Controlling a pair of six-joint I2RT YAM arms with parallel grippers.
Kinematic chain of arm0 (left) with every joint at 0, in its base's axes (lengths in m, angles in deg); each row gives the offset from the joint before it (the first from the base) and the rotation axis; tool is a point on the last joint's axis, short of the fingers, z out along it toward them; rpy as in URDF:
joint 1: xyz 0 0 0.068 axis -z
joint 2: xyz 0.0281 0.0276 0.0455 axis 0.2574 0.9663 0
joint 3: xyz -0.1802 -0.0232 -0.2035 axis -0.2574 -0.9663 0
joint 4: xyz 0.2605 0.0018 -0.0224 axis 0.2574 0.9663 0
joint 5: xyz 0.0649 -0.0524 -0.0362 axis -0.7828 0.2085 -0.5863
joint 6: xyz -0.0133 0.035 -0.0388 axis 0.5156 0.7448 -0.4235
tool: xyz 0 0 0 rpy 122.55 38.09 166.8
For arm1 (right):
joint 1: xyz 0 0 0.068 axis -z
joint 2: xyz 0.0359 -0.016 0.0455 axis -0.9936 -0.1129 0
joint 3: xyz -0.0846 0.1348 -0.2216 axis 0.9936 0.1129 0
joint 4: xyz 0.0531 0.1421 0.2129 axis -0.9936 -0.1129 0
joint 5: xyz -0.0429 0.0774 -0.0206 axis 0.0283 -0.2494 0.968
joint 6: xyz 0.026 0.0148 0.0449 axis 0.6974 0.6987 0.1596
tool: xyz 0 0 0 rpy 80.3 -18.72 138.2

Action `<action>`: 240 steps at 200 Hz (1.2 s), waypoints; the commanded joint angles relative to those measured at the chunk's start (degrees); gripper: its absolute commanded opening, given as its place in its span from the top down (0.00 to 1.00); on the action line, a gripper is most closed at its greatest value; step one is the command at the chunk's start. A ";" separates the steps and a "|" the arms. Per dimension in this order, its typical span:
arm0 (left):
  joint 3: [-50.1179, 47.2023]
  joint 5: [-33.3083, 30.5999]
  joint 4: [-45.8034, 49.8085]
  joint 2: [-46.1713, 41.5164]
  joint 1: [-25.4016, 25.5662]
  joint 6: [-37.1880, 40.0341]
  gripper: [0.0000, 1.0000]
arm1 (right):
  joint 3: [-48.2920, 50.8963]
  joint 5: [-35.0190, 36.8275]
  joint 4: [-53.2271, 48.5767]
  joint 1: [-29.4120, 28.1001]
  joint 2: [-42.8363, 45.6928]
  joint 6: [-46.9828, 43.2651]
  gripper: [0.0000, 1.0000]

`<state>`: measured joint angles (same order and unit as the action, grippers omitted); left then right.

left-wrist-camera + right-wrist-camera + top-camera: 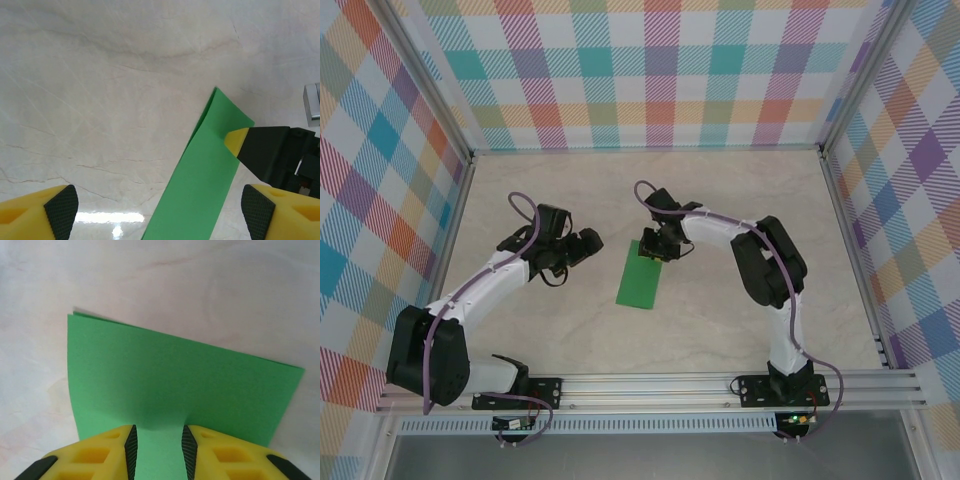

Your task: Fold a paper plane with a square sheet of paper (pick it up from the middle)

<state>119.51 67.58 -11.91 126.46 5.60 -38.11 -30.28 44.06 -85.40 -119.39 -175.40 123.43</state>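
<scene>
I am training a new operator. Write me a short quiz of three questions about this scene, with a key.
1. True or false: the left pincer is holding the green paper.
2. At which end of the paper is the right pincer? A) the near end B) the far end C) the middle
3. Fill in: the paper's edge shows two layers, so it is already ____.
Key: 1 false, it is open and beside the paper; 2 B; 3 folded.
</scene>
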 commanded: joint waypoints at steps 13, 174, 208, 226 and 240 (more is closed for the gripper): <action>-2.07 4.61 -3.99 1.44 3.12 -2.07 0.22 | 9.06 8.11 -4.19 1.19 7.51 4.67 0.67; -0.64 5.84 -22.42 17.93 25.18 -15.52 0.92 | 31.67 -18.92 20.78 4.76 20.38 -3.99 1.00; 0.15 5.04 -22.66 19.92 25.32 -15.56 0.98 | 32.03 -18.89 20.98 4.98 19.17 -4.83 1.00; 0.79 5.61 -23.15 20.92 25.43 -15.56 1.00 | 32.12 -18.84 21.02 5.02 18.41 -5.15 1.00; 0.98 5.99 -23.43 21.48 25.37 -15.57 1.00 | 32.37 -18.80 21.27 5.14 17.84 -5.48 1.00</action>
<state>118.59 73.44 -33.96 146.77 30.38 -53.58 1.15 26.57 -65.36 -114.65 -156.25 119.63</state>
